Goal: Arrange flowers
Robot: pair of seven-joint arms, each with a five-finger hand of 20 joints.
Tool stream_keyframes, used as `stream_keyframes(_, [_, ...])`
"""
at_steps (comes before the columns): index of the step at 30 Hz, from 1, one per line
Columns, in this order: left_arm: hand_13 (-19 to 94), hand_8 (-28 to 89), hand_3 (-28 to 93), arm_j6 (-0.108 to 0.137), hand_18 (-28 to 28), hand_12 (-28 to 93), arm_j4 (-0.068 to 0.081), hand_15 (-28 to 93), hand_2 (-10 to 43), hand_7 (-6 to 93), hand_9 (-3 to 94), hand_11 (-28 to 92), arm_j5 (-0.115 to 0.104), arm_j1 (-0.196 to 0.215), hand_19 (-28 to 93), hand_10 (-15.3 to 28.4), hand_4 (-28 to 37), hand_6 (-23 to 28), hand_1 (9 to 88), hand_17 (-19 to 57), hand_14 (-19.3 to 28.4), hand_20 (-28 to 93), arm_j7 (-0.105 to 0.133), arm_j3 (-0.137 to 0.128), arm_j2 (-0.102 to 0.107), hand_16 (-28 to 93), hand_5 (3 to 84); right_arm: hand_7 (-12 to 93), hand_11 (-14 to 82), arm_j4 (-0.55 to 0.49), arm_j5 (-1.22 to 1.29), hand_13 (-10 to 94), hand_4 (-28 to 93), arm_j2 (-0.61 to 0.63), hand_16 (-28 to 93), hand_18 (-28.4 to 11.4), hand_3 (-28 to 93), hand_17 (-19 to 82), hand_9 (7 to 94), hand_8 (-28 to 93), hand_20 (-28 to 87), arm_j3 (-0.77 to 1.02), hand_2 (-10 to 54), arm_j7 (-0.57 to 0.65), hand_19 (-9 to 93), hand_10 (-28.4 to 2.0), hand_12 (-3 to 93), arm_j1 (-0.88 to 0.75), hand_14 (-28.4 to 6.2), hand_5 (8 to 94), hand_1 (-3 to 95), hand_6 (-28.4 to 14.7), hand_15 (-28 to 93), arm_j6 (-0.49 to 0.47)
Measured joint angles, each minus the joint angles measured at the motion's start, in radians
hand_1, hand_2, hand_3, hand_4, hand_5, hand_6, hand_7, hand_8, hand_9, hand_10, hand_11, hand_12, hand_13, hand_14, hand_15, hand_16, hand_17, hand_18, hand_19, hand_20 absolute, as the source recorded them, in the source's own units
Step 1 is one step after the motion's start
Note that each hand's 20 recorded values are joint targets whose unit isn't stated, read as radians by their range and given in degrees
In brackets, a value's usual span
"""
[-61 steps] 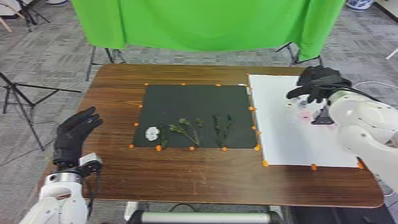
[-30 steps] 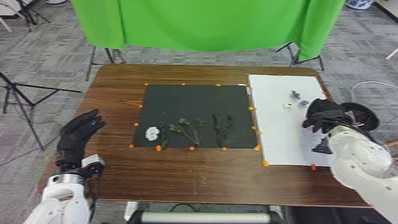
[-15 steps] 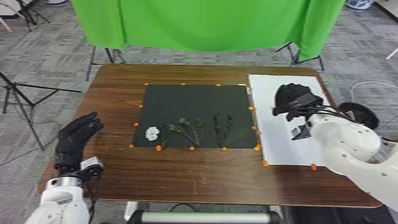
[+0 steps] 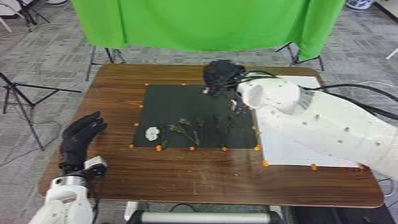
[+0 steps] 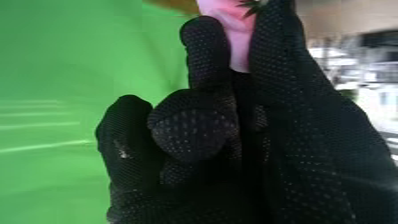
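Note:
My right hand [image 4: 222, 75] is over the back edge of the dark mat [image 4: 169, 100], with a bit of a pink flower [image 4: 206, 91] at its underside. In the right wrist view the glove of my right hand [image 5: 200, 130] pinches the pink flower [image 5: 233, 35] between its fingers, a small green leaf beside the petal. A white flower [image 4: 152, 133] lies at the mat's front left. Leafy green stems [image 4: 185, 131] lie near the mat's front, right of the white flower. My left hand [image 4: 78, 135] stays off the mat's left side, fingers straight.
A white sheet [image 4: 289, 150] lies right of the mat, largely covered by my right arm. Small orange markers [image 4: 192, 148] line the edges of mat and sheet. Behind the brown table [image 4: 178, 175] hangs a green cloth [image 4: 209, 25].
From the white sheet's right side, my right hand has swung left and back to the dark mat, now with the pink flower in it. My left hand has barely moved.

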Motion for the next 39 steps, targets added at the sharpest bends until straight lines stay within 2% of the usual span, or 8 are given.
stream_keyframes(6, [42,-10,70,-0.003,11.0,12,0.012,25,-6.9,21.0,47.8,23,0.000,-0.019,12,12.2,-15.1,-0.3,37.6,11.9,16.0,20,0.002,0.019,-0.008,-2,50.9,29,5.3,0.096,-0.018,86,-20,-0.196,32,-13.7,63,59,78.4,7,60,-0.014,-9.5,-0.003,93,-10.3,37.9,0.065,-2.9,76.1,58.1,2.7,63,-0.016])
stream_keyframes(11, [42,-10,70,-0.003,10.9,12,0.021,25,-6.8,21.1,47.9,23,0.000,-0.036,12,12.2,-15.4,-0.3,37.3,11.8,16.0,19,0.003,0.030,-0.013,-2,50.9,29,7.5,0.150,-0.032,86,-20,-0.319,32,-13.5,64,59,75.8,7,60,-0.006,-9.5,0.004,93,-10.4,34.2,0.031,-2.9,75.7,57.8,2.7,63,-0.020])
stream_keyframes(16, [42,-9,70,-0.008,10.9,12,0.029,25,-6.7,21.1,47.8,23,0.000,-0.054,12,12.4,-15.5,-0.2,37.3,11.6,16.0,19,0.003,0.042,-0.015,-2,51.0,29,7.9,0.165,-0.054,86,-20,-0.389,32,-13.5,64,59,75.2,7,60,-0.008,-9.5,0.018,93,-10.6,33.2,-0.027,-2.9,75.6,57.6,2.8,64,-0.032])
stream_keyframes(30, [42,-9,70,-0.020,10.8,12,0.040,25,-6.7,21.1,47.9,23,-0.001,-0.077,11,12.4,-15.6,-0.2,37.0,11.4,16.0,19,0.002,0.059,-0.018,-2,51.1,30,8.4,0.210,-0.069,86,-20,-0.402,31,-13.6,64,59,75.2,6,60,-0.047,-9.5,0.081,93,-10.6,32.6,-0.078,-3.1,74.5,57.2,3.3,64,-0.025])
stream_keyframes(39, [42,-9,70,-0.032,10.9,12,0.045,25,-6.9,21.0,47.9,23,0.000,-0.089,11,12.4,-15.3,-0.3,36.9,11.2,16.0,19,0.000,0.067,-0.019,-2,51.0,27,12.3,0.218,-0.066,85,-18,-0.402,31,-13.9,63,59,73.2,4,60,-0.056,-9.5,0.116,93,-11.5,27.0,-0.083,-3.9,72.4,54.1,3.8,63,0.009])
